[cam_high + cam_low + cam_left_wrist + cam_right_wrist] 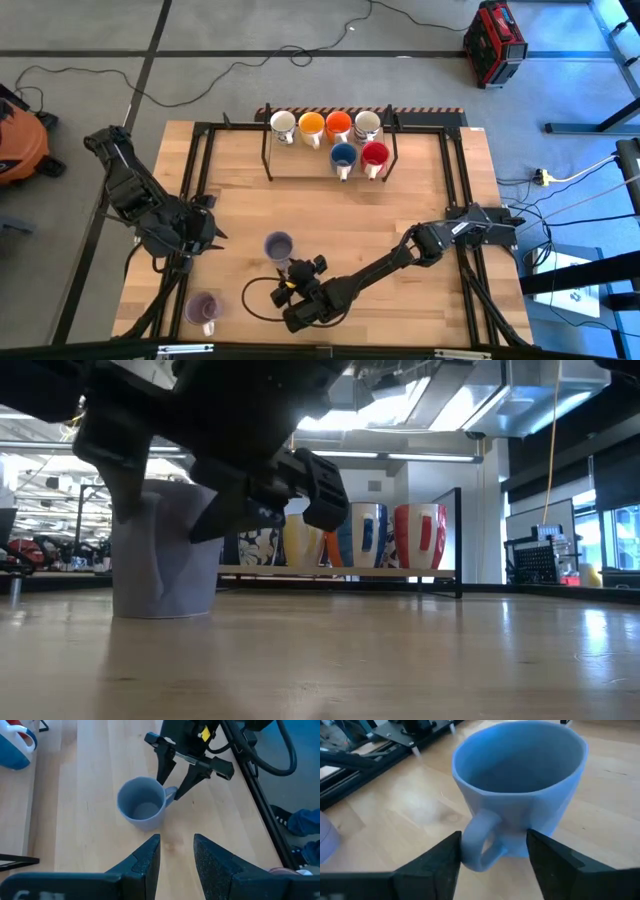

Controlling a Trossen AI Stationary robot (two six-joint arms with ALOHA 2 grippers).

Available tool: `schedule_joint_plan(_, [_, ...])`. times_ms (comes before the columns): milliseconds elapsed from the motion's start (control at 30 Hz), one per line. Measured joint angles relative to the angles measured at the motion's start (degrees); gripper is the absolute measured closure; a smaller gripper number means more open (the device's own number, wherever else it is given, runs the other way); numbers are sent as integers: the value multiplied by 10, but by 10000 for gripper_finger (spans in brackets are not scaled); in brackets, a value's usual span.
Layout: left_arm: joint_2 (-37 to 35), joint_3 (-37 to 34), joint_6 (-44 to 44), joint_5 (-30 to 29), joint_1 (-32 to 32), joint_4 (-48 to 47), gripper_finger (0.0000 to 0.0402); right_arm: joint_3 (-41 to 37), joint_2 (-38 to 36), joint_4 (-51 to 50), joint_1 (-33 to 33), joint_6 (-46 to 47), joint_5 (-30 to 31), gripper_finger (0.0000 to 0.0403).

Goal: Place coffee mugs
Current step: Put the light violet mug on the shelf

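A pale purple mug (278,245) (142,807) stands upright on its base on the wooden table, toward the near middle. My right gripper (292,272) (492,845) is low at the mug's near side and open, one finger on each side of the mug's handle (480,842). My left gripper (210,228) (176,845) hangs open above the table's left part, with nothing between its fingers. A second pale purple mug (203,310) stands near the front left. Several mugs stand on a rack (330,170) at the far edge, among them a blue mug (343,155) and a red mug (374,153). My right gripper's fingers (445,857) straddle the handle (170,793) of the pale purple mug, coming in slanting downward from the table's near side. One finger stands right against the handle's side. I cannot tell whether either finger touches it. The mug rests upright on the table.
A dark metal frame (205,150) runs along the table's edges. A black cable (255,295) loops on the table beside my right arm. Bare wood (400,215) lies between the rack and the near mugs.
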Motion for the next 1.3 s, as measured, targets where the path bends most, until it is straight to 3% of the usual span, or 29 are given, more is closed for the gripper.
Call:
schedule_joint_plan(400, [0, 0, 5, -6, 0, 0, 289, 0, 3, -3, 0, 6, 24, 380])
schedule_joint_plan(833, [0, 0, 5, -6, 0, 0, 289, 1, 3, -20, -13, 8, 63, 379])
schedule_joint_plan(1167, [0, 0, 5, -6, 0, 0, 289, 25, -36, -215, -55, 48, 78, 379])
schedule_joint_plan(1300, [0, 0, 6, -6, 0, 0, 289, 25, -53, -296, -81, 53, 52, 379])
